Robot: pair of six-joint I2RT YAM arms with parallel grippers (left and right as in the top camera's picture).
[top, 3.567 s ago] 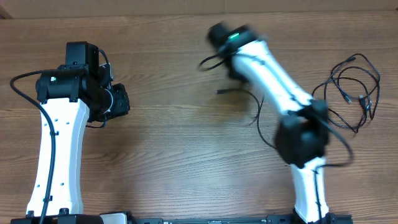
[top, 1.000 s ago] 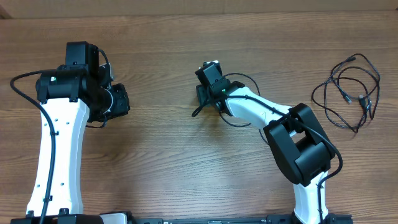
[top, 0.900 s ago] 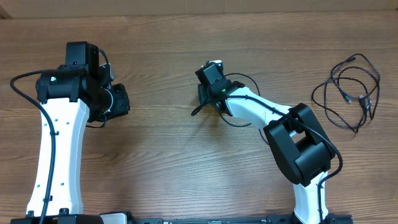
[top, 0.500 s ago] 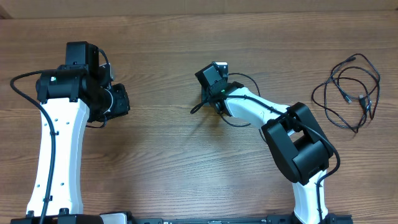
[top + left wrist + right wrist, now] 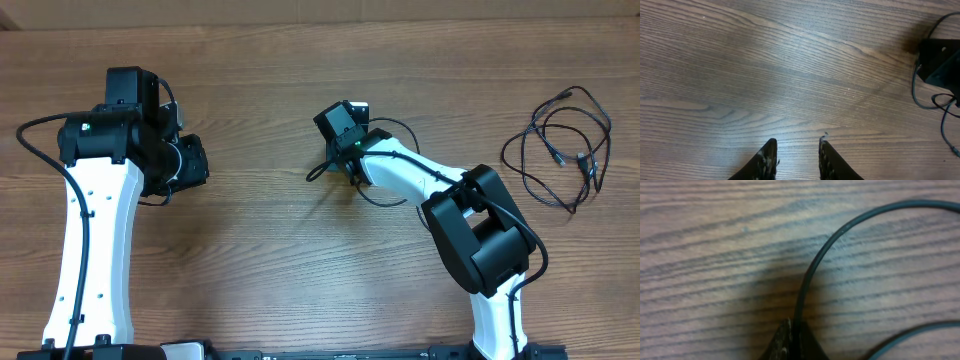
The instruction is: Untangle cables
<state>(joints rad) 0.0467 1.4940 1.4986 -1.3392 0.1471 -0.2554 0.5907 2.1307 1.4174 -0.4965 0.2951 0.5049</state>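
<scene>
The right arm [image 5: 420, 180] had swung down from higher up the table [image 5: 280, 270] and come to rest near the middle. Its pincer, the right gripper [image 5: 792, 336], had snapped together in the last second. It was clenched on one thin black cable [image 5: 812, 272], which curved away over the wood. I think it pinched that cord so it could help untangle the cables. The rest of the cables [image 5: 560, 140] lay in a loose tangle far off at the right side. The left gripper [image 5: 796, 150] hung over the wood with its fingers a little apart, holding nothing, probably waiting its turn.
</scene>
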